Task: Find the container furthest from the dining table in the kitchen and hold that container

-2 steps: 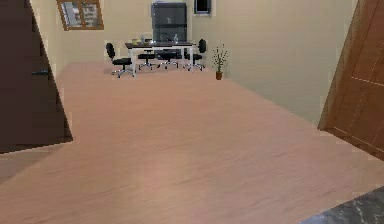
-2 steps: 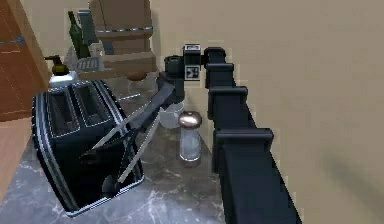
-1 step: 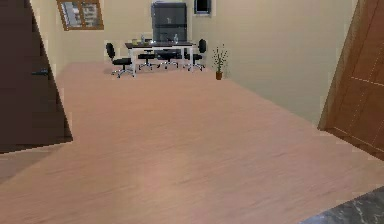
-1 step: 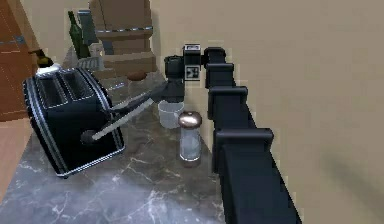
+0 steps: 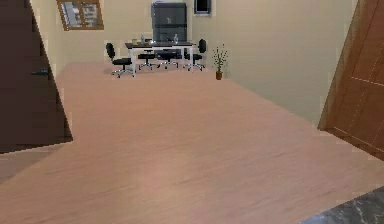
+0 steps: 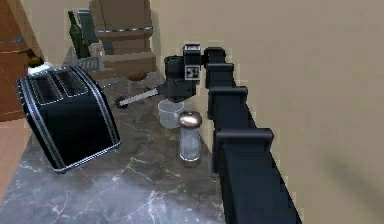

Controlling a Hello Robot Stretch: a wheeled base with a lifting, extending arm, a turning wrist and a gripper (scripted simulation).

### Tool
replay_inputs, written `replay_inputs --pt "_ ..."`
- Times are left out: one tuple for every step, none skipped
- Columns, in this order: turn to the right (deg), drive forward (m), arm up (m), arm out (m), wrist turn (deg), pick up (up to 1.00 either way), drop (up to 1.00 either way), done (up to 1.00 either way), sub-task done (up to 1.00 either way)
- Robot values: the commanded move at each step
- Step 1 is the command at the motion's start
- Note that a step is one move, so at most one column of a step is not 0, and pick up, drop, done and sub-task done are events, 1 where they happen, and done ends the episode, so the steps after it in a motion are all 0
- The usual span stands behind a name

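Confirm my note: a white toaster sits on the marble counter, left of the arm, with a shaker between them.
Wrong colour: the toaster is black, not white, as the arm side view shows. It does sit on the marble counter, left of the arm, with a shaker between them.

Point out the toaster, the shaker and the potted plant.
toaster (image 6: 75,125): arm side view, its dark side panel.
shaker (image 6: 190,148): arm side view, its clear glass body.
potted plant (image 5: 219,57): forward view, its leaves.
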Motion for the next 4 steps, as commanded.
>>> replay_inputs --pt "0.0 0.0 0.0 0.0 36.0 0.0 0.0 0.0 0.0" --pt "0.0 0.0 -0.1 0.0 0.0 0.0 0.0 0.0 0.0" --pt "0.0 0.0 0.0 0.0 0.0 1.0 0.0 0.0 0.0" --pt "0.0 0.0 0.1 0.0 0.0 0.0 0.0 0.0 0.0"
